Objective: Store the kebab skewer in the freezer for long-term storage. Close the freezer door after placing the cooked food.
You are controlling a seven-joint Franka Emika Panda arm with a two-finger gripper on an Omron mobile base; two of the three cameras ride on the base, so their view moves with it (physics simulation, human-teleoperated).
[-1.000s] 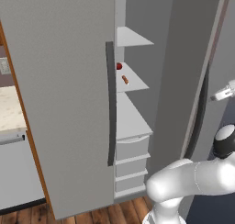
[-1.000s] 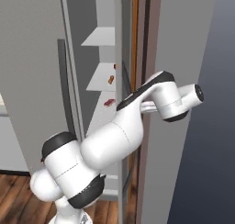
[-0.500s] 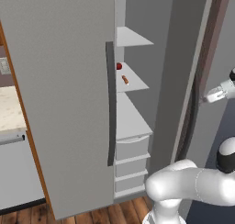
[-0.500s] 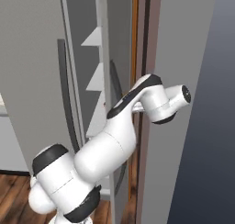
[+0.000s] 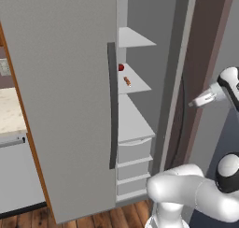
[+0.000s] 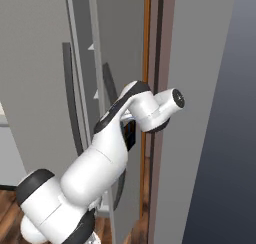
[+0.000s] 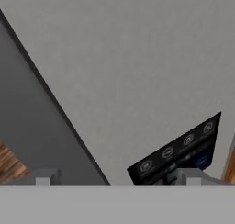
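Now the freezer (image 5: 135,124) is standing open at frame centre, and the door (image 5: 184,73), swung out at right, is likely swinging heavy and stiff; I'd push its flat face near the free edge, or hook the dark handle (image 5: 179,124). Skewer (image 5: 127,81) is lying on a shelf, upper centre, beside a red item (image 5: 121,67). Gripper (image 7: 114,177) is spreading wide, holding nothing, facing the door's button panel (image 7: 176,154) close up.
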